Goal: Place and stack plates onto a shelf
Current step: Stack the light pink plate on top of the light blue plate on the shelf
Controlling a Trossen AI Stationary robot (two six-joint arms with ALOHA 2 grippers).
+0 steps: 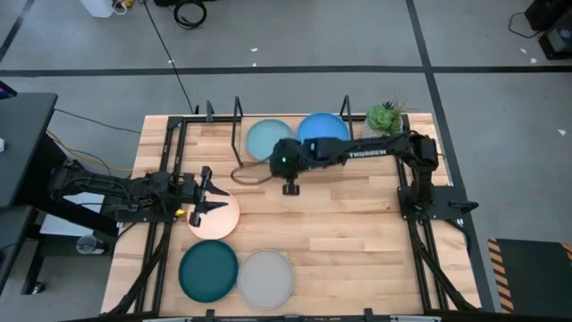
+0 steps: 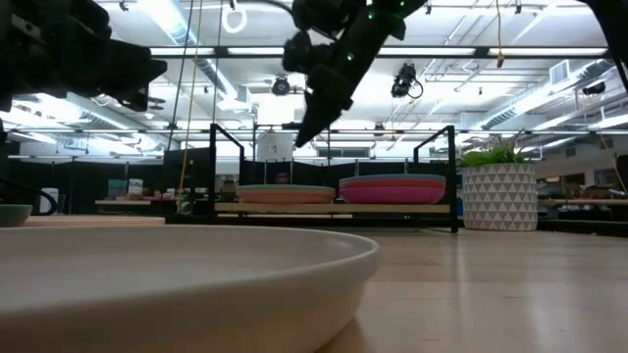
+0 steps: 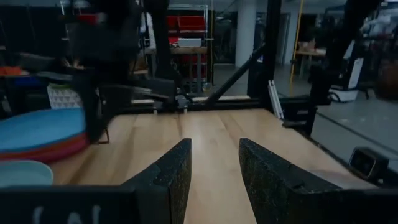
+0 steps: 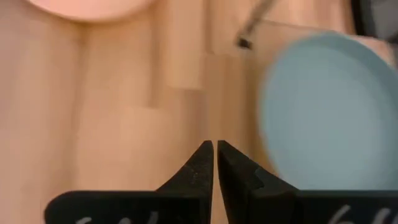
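The shelf is parked along the far edge of the table, long axis running side to side, with a potted plant tucked just beside its right end, so that end is a bit crowded. Two stacks are held on the shelf: one topped by the pale aqua plate on the left half, one topped by the bright blue plate on the right, all lying flat. The right gripper is hung just in front of the shelf, fingers pinched together with nothing between them. Well off to the shelf's front-left, the left gripper is spread apart and empty, right over the peach plate. Nearer the front edge, the dark teal plate and light grey plate are laid flat side by side.
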